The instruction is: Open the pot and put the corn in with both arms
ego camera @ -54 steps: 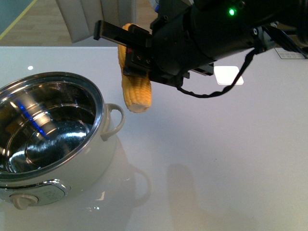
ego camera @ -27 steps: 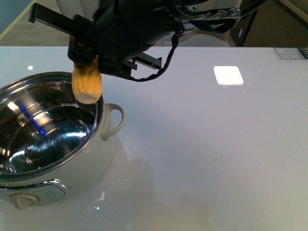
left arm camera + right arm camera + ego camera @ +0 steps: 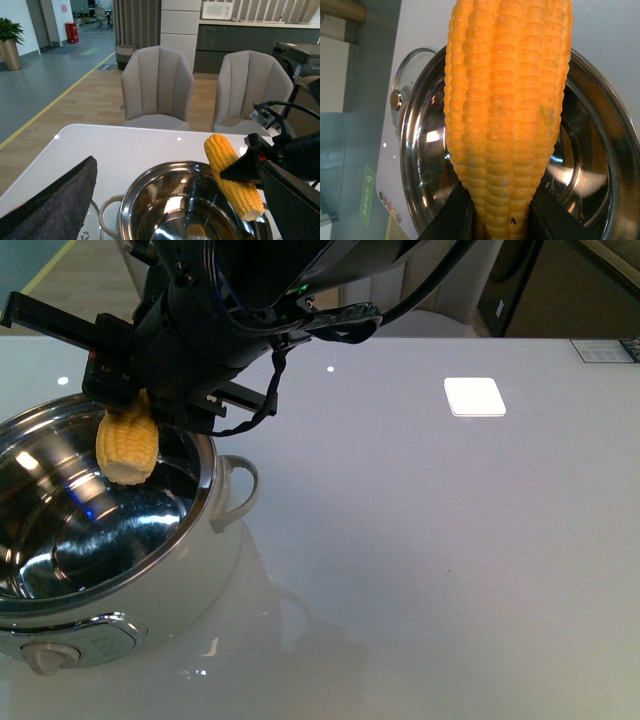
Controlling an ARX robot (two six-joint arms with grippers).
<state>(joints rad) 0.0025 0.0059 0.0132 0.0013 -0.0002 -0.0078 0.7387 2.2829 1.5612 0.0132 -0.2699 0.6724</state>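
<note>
The cream-white pot (image 3: pixel 222 540) stands open at the table's left front, its steel inside bare. My right gripper (image 3: pixel 128 408) is shut on the yellow corn (image 3: pixel 127 448) and holds it upright, thick end down, over the pot's far rim, inside the opening. In the right wrist view the corn (image 3: pixel 507 110) fills the middle between the black fingers (image 3: pixel 452 220), with the pot (image 3: pixel 607 165) below it. In the left wrist view my left gripper (image 3: pixel 177 167) is open and empty above the pot (image 3: pixel 150 176), and the corn (image 3: pixel 232 175) hangs over it.
A glass lid (image 3: pixel 402 100) with a knob lies on the table beside the pot, on its left side. The white table (image 3: pixel 450 570) stretches to the right, with a bright square reflection (image 3: pixel 474 396). Two grey chairs (image 3: pixel 157 85) stand beyond the table.
My right arm has carried the corn leftward from beside the pot's handle to over the pot, and has lowered it a little into the opening.
</note>
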